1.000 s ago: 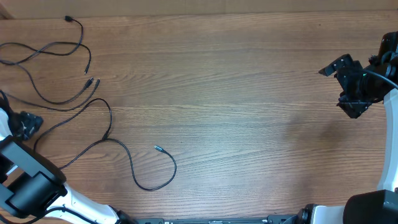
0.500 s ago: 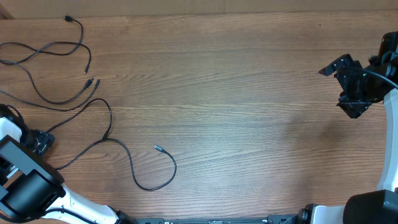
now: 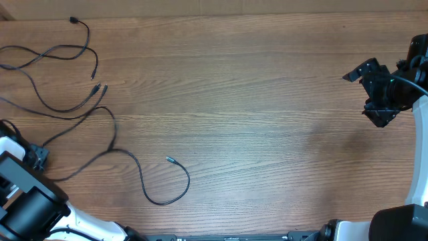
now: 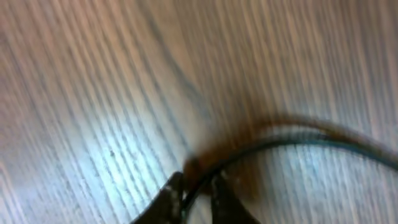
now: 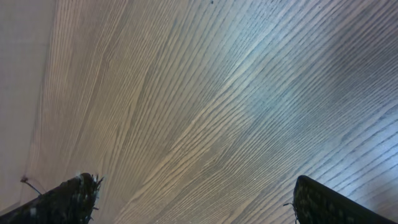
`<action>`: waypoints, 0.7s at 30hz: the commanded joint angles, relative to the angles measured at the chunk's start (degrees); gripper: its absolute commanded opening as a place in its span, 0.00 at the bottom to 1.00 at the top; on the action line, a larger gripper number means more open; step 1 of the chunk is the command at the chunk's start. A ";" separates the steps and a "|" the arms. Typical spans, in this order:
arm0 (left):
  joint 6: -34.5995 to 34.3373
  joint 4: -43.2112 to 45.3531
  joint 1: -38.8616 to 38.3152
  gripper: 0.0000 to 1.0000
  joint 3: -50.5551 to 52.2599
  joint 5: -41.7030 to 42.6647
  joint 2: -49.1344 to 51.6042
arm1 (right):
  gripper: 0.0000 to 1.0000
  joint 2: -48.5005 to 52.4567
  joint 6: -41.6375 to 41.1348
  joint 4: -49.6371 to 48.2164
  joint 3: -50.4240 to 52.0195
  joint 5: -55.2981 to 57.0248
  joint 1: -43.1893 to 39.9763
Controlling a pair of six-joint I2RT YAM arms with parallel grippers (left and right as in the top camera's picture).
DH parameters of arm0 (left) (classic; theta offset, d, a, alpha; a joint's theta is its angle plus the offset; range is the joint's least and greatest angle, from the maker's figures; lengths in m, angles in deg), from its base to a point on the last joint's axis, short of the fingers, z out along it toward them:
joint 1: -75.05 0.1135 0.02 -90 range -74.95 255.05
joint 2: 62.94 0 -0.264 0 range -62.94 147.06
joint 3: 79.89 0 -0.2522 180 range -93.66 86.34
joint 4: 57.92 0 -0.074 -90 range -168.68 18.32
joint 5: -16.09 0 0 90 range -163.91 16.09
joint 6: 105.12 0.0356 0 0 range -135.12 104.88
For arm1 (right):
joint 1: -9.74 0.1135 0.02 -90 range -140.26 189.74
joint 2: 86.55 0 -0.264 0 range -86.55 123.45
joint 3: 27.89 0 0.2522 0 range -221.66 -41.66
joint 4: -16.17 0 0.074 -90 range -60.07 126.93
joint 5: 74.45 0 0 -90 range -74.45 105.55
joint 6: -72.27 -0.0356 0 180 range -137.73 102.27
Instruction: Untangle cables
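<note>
A thin black cable (image 4: 292,142) is being pinched between the nearly closed fingers (image 4: 169,200) of the left gripper (image 4: 196,194), close to the left edge of the bench (image 3: 267,80). In the blurred wrist view it is being shown as a dark arc leaving the fingertips and curving away across the wood grain. In the overhead view the strand is being led from the gripper toward the far edge, around a narrow loop, and back down to a spot where a second strand is being met. Whether the two are joined or merely crossing cannot be told. Past that spot the cord is being carried toward the near edge, around an open curl, to a small pale plug (image 3: 168,159). More cables (image 3: 47,50) are being shown lying in loose waves at the far left corner, just beside the held loop, with small plug ends near one another. The right gripper (image 3: 364,98) is being held spread wide above bare wood near the right edge.
</note>
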 commanded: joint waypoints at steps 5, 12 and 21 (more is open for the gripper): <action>10.82 1.99 1.16 0.04 1.95 0.22 1.84 | 1.00 -0.57 0.02 -0.22 -0.85 0.59 -0.09; 23.50 -0.48 1.09 0.04 -5.38 0.15 1.84 | 1.00 -0.57 0.02 -0.22 -0.85 0.59 -0.09; 30.69 -6.16 1.09 0.04 -19.21 -8.68 1.84 | 1.00 -0.57 0.02 -0.22 -0.85 0.59 -0.09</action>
